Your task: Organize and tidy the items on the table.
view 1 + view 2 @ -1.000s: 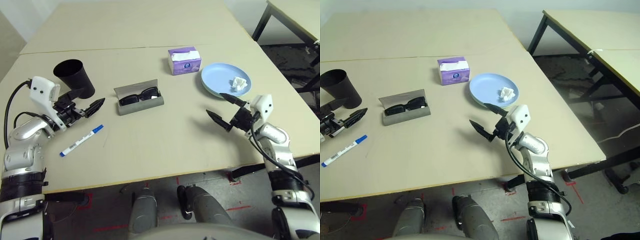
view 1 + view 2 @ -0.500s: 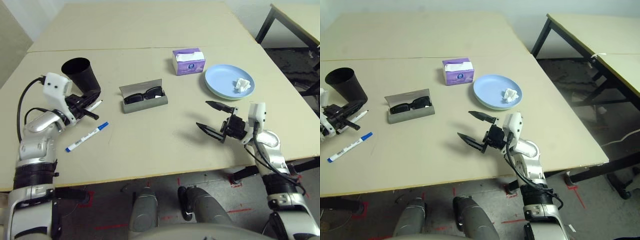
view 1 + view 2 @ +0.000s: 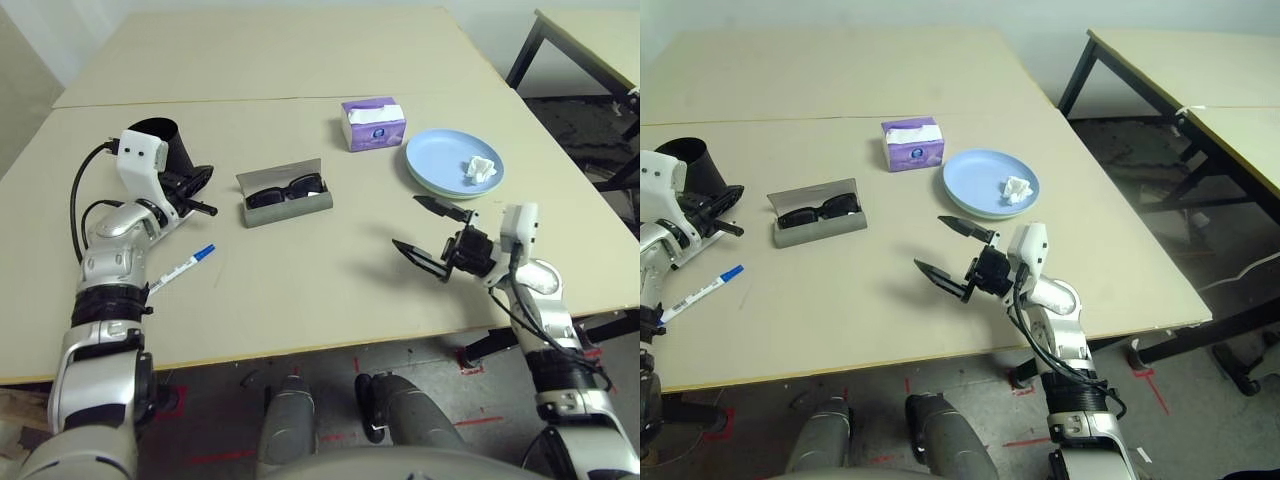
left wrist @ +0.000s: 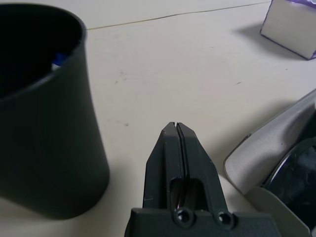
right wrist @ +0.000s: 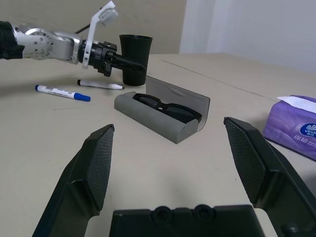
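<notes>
Markers: blue-capped marker (image 3: 182, 271) light, stiff, rolls; pinch mid-barrel. Left end effector (image 4: 176, 129) closed empty beside cup (image 3: 160, 146); right end effector (image 3: 430, 226) spread wide.

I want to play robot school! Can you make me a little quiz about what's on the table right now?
1. True or false: the sunglasses lie inside the open grey case.
2. What sits on the blue plate? A) marker B) crumpled tissue C) cup
3. Fill in: the left gripper's fingers are ____, beside the black cup; the right gripper's fingers are ____.

Key: 1 true; 2 B; 3 shut, open.
</notes>
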### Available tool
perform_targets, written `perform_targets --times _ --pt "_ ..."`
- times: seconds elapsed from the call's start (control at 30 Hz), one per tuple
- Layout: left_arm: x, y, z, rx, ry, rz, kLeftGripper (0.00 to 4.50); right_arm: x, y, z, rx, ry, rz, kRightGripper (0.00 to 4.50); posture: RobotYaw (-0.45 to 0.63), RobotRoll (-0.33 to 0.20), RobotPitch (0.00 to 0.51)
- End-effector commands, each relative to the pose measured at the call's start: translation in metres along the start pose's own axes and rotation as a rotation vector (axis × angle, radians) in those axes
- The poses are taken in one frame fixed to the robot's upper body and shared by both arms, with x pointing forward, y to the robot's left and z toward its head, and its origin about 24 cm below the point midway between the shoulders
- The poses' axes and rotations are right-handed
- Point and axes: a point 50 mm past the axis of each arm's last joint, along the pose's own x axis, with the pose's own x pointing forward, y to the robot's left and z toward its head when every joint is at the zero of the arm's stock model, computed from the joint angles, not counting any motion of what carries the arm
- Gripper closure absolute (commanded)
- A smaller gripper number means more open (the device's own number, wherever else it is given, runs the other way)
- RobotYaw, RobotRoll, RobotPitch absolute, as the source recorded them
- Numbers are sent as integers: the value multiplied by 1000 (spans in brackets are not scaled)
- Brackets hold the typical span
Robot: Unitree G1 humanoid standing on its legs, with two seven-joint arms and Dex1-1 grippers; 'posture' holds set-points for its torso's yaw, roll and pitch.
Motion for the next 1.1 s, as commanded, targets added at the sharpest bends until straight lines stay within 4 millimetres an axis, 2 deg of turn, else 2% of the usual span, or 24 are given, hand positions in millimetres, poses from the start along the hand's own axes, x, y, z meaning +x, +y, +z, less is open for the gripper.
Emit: perform_targets --times 0.03,0.23,0.53,0.8,0.97,1.1 --pt "5 -5 -9 6 29 -29 4469 -3 2 0 8 -2 -1 0 -58 0 173" --pt "10 -14 -17 16 40 -107 4469 -7 2 0 7 8 -6 0 -76 0 169" --pt "6 -22 -24 58 46 -212 4469 -8 5 0 18 17 0 0 -78 0 162" --pt "-8 -20 -27 121 70 -303 4469 -7 7 -3 29 18 6 0 -77 0 160" --pt "-17 -26 -30 182 105 -411 4469 -6 11 -6 46 20 17 0 -78 0 158" --pt "-19 -26 -28 147 97 -418 4469 -5 13 -7 54 16 22 0 -80 0 157"
